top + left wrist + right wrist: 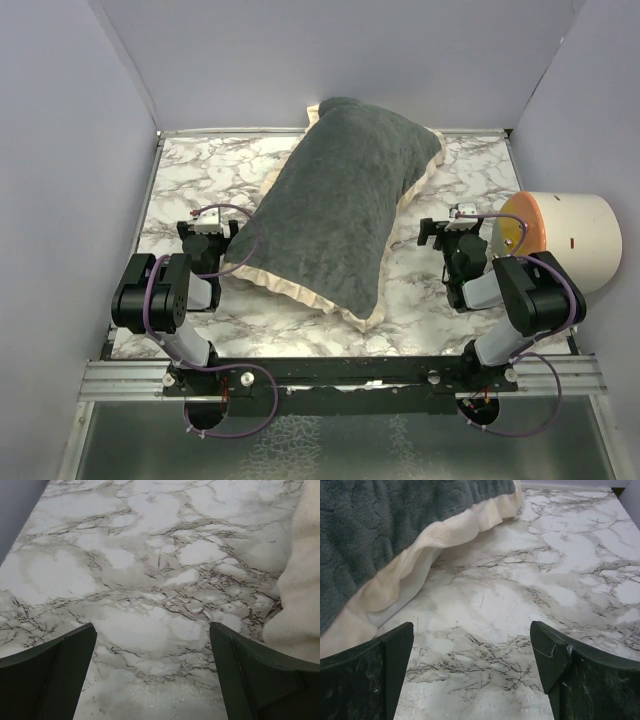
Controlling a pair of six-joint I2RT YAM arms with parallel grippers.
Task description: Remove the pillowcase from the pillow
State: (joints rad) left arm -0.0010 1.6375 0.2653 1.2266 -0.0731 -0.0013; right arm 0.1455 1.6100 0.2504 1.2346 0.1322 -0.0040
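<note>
The pillowcase (335,205) is dark grey and fuzzy with cream trim. It lies stuffed and plump, slanted across the middle of the marble table (200,180). The white pillow is mostly hidden inside it. My left gripper (207,228) is open and empty, just left of the case's near left edge; the cream trim (302,595) shows at the right of the left wrist view. My right gripper (447,228) is open and empty, to the right of the case. In the right wrist view the grey face (380,525) and cream trim (420,562) lie to the left ahead.
A cream and orange cylinder (560,240) lies on its side at the table's right edge, close beside my right arm. Grey walls enclose the table at the back and both sides. A black rail (340,372) runs along the near edge.
</note>
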